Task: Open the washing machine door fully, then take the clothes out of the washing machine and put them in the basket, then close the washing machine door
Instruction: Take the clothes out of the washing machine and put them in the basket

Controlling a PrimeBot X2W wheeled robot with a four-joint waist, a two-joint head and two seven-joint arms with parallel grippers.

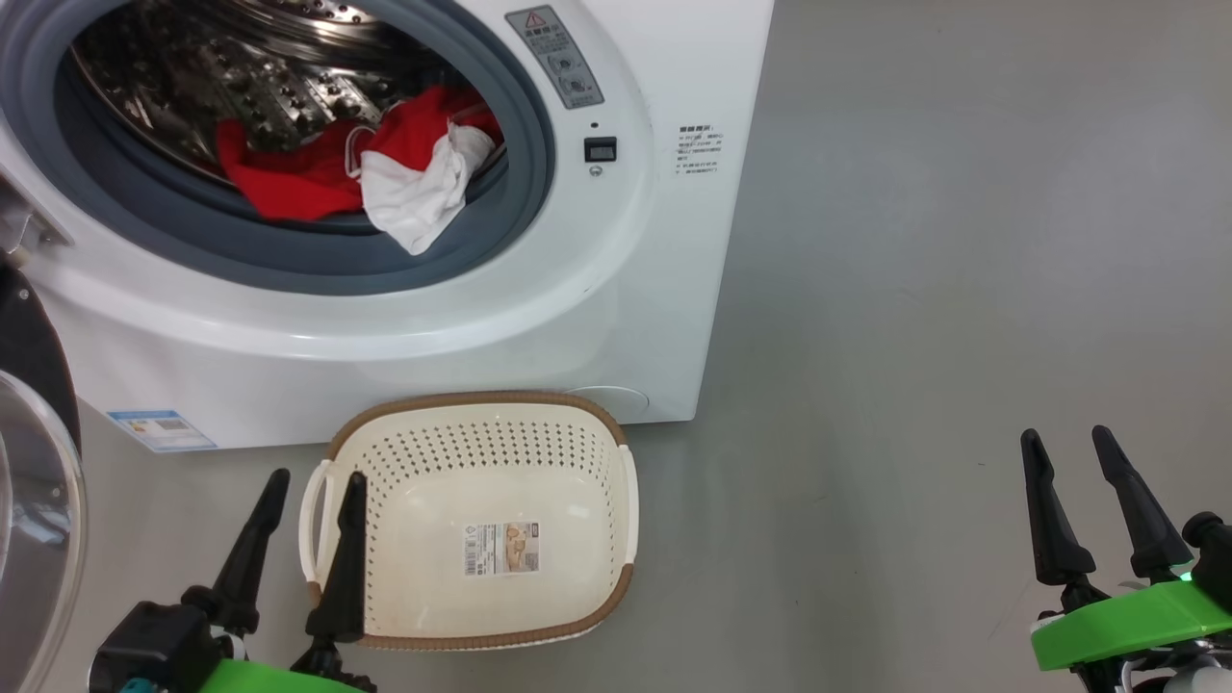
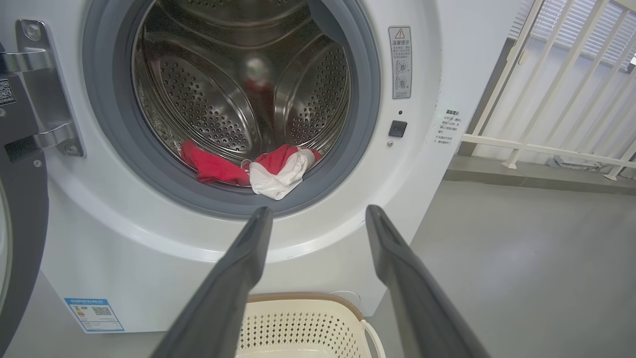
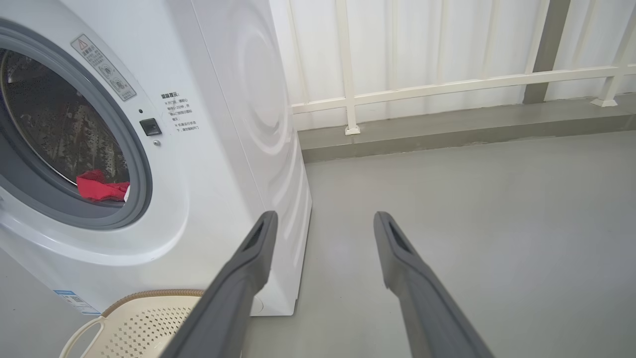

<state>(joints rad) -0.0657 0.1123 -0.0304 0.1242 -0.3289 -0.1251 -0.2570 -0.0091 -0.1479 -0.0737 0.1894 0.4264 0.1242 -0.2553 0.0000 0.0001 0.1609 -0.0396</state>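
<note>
The red garment (image 1: 289,178) and the white cloth (image 1: 419,197) lie together at the bottom front of the steel drum (image 2: 223,99). The white piece drapes onto the grey gasket (image 1: 289,260), within easy reach of the mouth. The washing machine (image 1: 616,318) has its door (image 1: 34,520) swung wide to the robot's left, clear of the opening. The basket (image 1: 481,398) sits on the floor (image 1: 914,289) just before the machine and holds nothing yet, likely placed so clothes drop straight in. The left gripper (image 1: 318,476) hovers spread by the basket's left handle. The right gripper (image 1: 1065,435), also spread, is well apart over bare floor. The left wrist view looks deep into the drum and shows the door hinge (image 2: 44,94), while the right wrist view adds the machine's side panel (image 3: 248,99) and a white railing (image 3: 447,84).
</note>
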